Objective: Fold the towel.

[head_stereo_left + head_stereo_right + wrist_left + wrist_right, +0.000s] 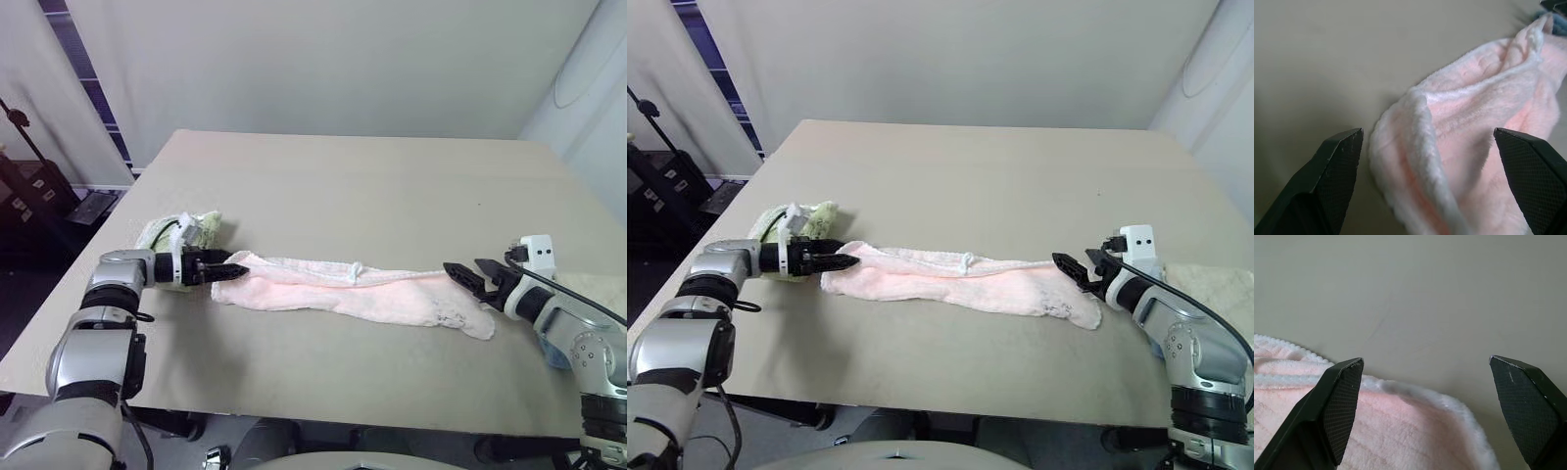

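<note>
The towel (353, 289) is lying on the table (372, 176) as a long, bunched pink strip, stretching from one gripper to the other. The eye views are showing the whole strip, with a white loop (355, 271) sticking up near its middle and small dark marks (446, 315) near its right end. They are also showing a green towel (191, 230) just behind the towel's left end, and a beige cloth (1215, 284) lying beyond its right end, beside the right arm.

The left wrist view is showing what the eye views are not: the towel's left end is lying rumpled with a thick white-edged fold between the two fingers (1334, 171), and neither finger is pressing it. The right wrist view is showing the scalloped white edging (1288, 346) and the rounded right corner, lying flat on the table under the fingers (1339, 406).

The left gripper (235, 268) is standing wide at the towel's left end, holding nothing. The right gripper (470, 273) is standing wide over the right end, also holding nothing.
</note>
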